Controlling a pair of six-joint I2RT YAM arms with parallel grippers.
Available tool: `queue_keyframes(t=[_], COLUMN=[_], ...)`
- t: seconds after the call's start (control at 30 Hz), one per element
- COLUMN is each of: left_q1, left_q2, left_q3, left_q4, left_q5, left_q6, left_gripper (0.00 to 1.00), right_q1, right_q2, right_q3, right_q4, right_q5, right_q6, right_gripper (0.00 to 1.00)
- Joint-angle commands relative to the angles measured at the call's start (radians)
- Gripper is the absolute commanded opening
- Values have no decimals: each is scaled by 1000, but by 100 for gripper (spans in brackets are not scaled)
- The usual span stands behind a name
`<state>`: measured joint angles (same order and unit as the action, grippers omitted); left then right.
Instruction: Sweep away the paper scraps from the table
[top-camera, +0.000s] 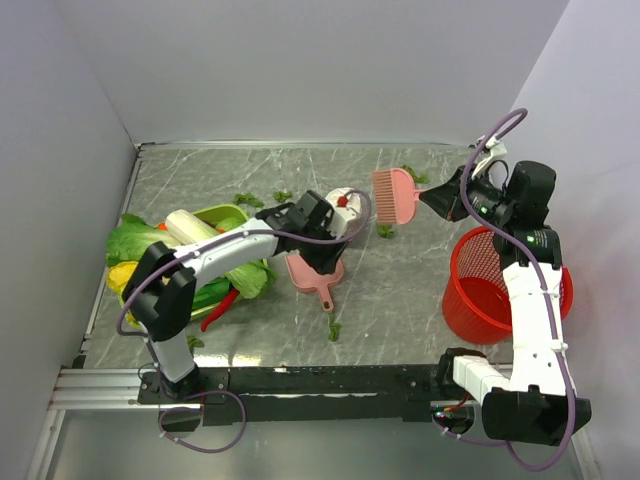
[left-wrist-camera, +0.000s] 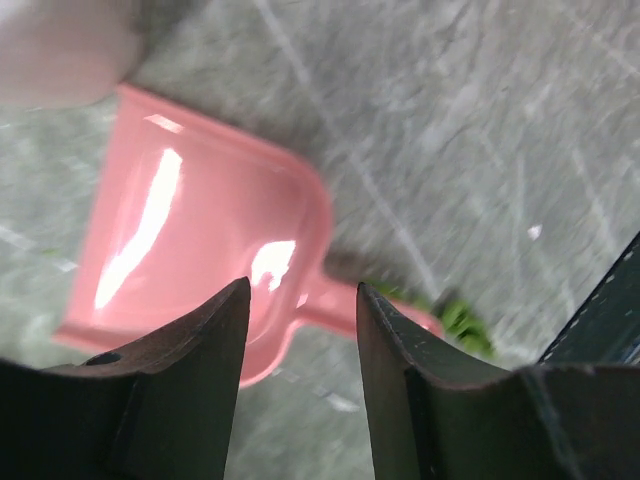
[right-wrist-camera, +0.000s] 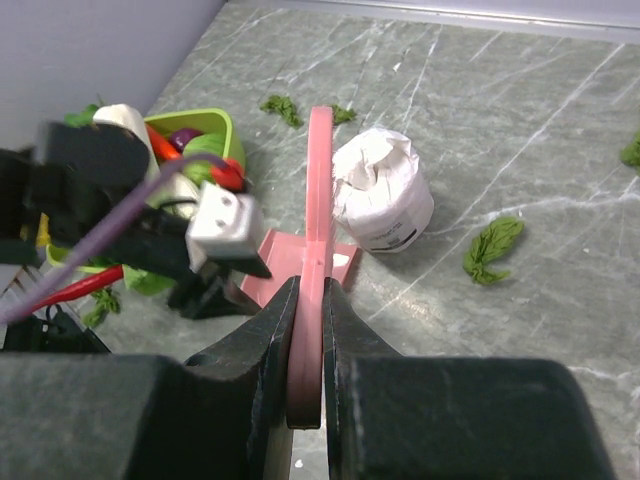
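the right gripper has its two fingers squeezed tight on the handle of the pink brush. it holds the brush out over the far side of the table — i think so it can push bits toward the pan. the pink dustpan lies flat in the middle, just by the white lump. the left gripper hangs right over the pan's handle, fingers a little apart and nothing between them — it looks ready to grab it. the paper scraps are spread about: one near the brush, one by the near edge, some at the back. the red basket sits on the right, likely for dumping.
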<state>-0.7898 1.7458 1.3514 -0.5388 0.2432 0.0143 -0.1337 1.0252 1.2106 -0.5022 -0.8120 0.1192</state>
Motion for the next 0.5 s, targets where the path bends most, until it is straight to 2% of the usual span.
queue_keyframes(t=[0.0, 0.1, 0.23, 0.43, 0.47], left_q1=[-74, -124, -173, -189, -190], left_q2=[64, 121, 155, 175, 169], left_q3=[12, 41, 55, 78, 86], left_q4=[86, 80, 92, 76, 73], left_q5=[-16, -59, -234, -240, -193], left_q6=[-105, -93, -105, -80, -73], left_gripper=[51, 51, 51, 46, 45], right_q1=[-10, -15, -21, -50, -61], right_q2=[-17, -17, -27, -63, -73], right_q3=[-2, 0, -3, -65, -77], right_q4=[103, 105, 94, 131, 131], right_q5=[-29, -30, -24, -32, -30], right_q6=[54, 57, 39, 69, 73], right_gripper=[0, 0, 0, 0, 0])
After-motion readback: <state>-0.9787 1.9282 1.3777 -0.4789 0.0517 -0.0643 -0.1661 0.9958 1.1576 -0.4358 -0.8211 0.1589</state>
